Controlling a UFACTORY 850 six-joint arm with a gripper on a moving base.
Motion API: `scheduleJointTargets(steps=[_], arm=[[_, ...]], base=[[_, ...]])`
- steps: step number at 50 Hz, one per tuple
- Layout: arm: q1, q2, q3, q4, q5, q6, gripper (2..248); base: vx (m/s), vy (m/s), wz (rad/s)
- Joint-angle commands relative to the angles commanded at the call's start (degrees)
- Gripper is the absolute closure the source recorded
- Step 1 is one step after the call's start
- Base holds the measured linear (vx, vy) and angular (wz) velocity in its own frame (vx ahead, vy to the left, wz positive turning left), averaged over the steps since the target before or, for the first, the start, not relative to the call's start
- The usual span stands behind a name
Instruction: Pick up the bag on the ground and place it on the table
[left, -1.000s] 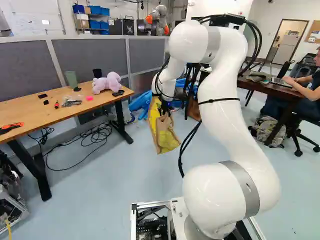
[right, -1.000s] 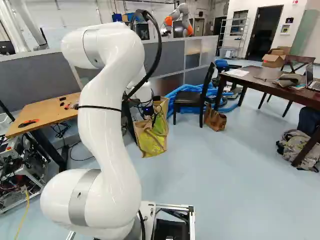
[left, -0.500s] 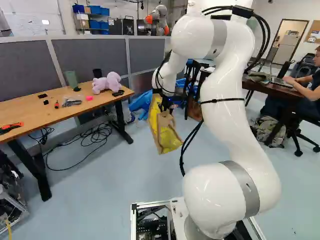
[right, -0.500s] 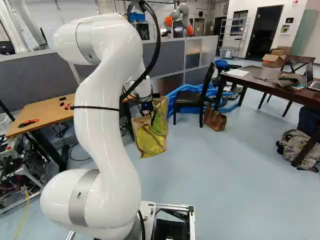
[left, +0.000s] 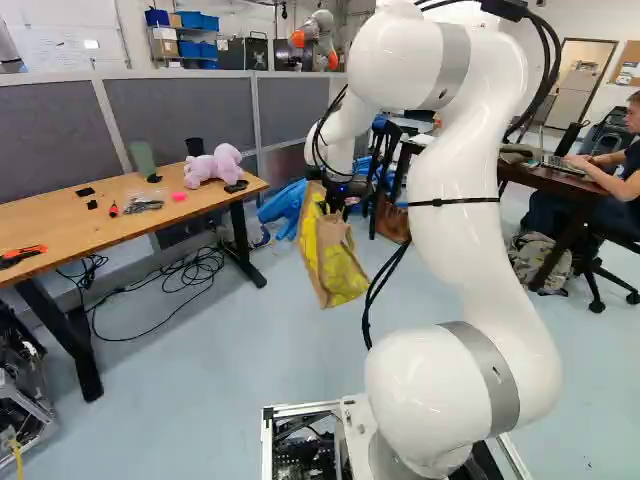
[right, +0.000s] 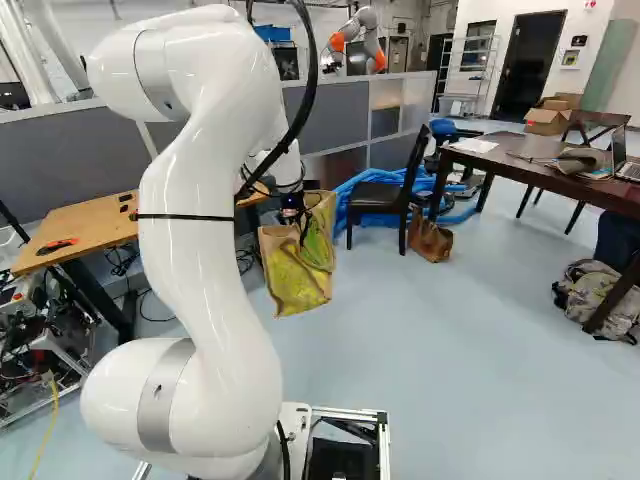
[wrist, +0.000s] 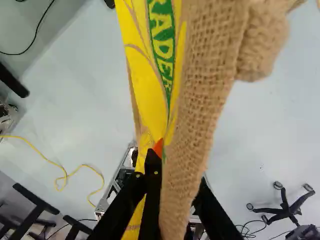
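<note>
The gripper (wrist: 177, 170) has been raised, the upper part of the bag (left: 338, 265) drawn up with it. The bag is clasped by its burlap, beside the wooden table (left: 75, 240). Its bottom should be lifted steadily above tabletop height before any sideways swing.

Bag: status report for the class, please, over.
Hand shut on bag. Bag not on either table. If the light table is the goal, pink plush toy may crowd the drop. Over.
</note>
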Motion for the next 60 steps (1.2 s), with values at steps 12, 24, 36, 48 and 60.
scheduleJointTargets(steps=[12, 24, 36, 48, 60], arm=[[0.0, 1.8, -0.2, 0.0, -1.4, 0.0, 224], [-0.1, 3.4, -0.5, 0.0, -2.1, 0.0, 224], [-0.1, 5.0, -0.9, 0.0, -2.8, 0.0, 224], [-0.2, 6.5, -1.4, 0.0, -3.4, 0.0, 224], [-0.2, 7.9, -2.1, 0.0, -4.1, 0.0, 224]], base=[[0.000, 0.000, 0.000], [0.000, 0.000, 0.000], [0.000, 0.000, 0.000], [0.000, 0.000, 0.000], [0.000, 0.000, 0.000]])
